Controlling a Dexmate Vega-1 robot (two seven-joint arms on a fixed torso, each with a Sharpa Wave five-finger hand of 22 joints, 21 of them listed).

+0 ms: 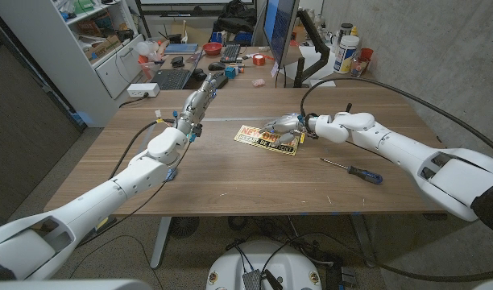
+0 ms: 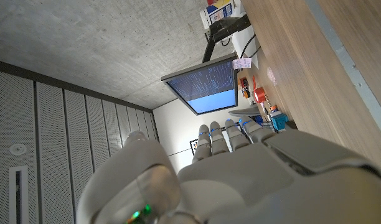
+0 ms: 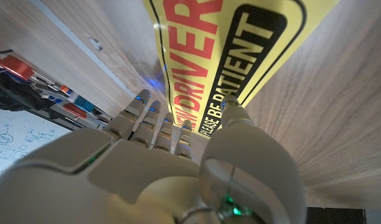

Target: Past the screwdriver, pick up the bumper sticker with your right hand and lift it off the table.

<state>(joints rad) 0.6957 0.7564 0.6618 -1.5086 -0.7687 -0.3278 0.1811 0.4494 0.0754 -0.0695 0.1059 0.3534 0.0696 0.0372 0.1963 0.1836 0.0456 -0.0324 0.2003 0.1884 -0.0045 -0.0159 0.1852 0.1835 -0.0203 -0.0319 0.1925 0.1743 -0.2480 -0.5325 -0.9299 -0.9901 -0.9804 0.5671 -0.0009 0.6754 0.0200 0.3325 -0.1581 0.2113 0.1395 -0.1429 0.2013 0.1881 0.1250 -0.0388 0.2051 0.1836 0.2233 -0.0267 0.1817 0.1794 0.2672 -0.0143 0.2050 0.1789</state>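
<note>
Right hand (image 1: pixel 290 126) sat over near end of bumper sticker (image 1: pixel 263 138), fingers (image 3: pixel 154 121) spread across yellow print; whether it gripped sticker, cannot tell. Sticker lay flat on tabletop (image 1: pixel 230 181), reaching out ahead of fingertips. Wrist view showed red and black lettering running away from fingers. Screwdriver (image 1: pixel 355 170) lay behind hand, beside forearm, well apart from sticker. Left hand (image 1: pixel 200 101) held above tabletop, off to far side of sticker, fingers (image 2: pixel 225 134) straight and together, holding nothing.
</note>
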